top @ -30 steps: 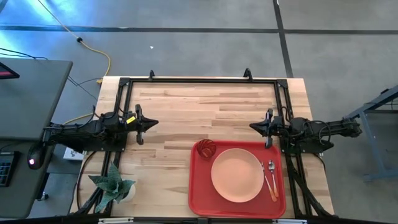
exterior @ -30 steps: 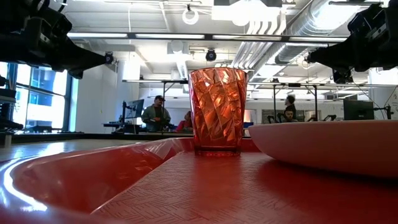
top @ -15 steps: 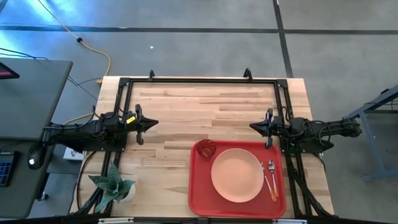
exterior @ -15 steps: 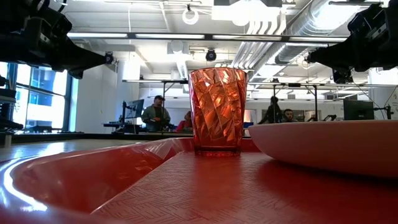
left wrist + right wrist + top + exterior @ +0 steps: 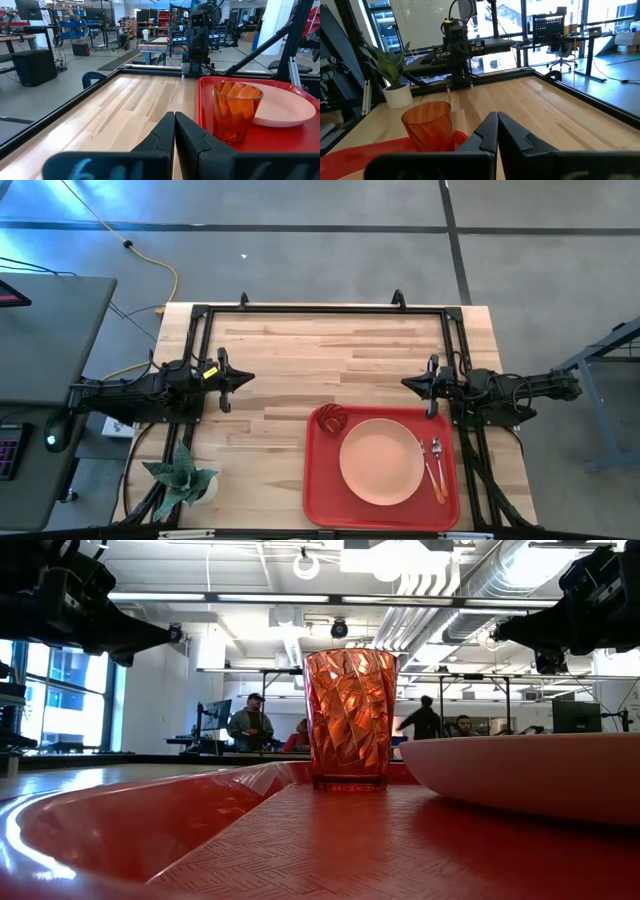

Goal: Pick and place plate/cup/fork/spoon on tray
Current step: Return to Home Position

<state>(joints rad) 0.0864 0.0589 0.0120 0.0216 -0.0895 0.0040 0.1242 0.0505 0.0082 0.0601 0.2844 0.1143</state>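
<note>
The red tray (image 5: 322, 500) lies at the table's near right. On it rest the peach-pink plate (image 5: 381, 461), the orange-red cup (image 5: 332, 418) upright at the tray's far left corner, and the fork (image 5: 428, 463) and spoon (image 5: 439, 468) side by side right of the plate. The cup also shows in the low view (image 5: 350, 718), the left wrist view (image 5: 237, 112) and the right wrist view (image 5: 428, 125). My left gripper (image 5: 247, 378) is shut and empty at the table's left side. My right gripper (image 5: 407, 383) is shut and empty just beyond the tray's far edge.
A potted plant (image 5: 182, 476) stands at the table's near left corner. A black frame (image 5: 320, 310) runs along the table's far and side edges. Bare wood (image 5: 320, 360) lies between the two grippers. People show in the room behind (image 5: 250, 725).
</note>
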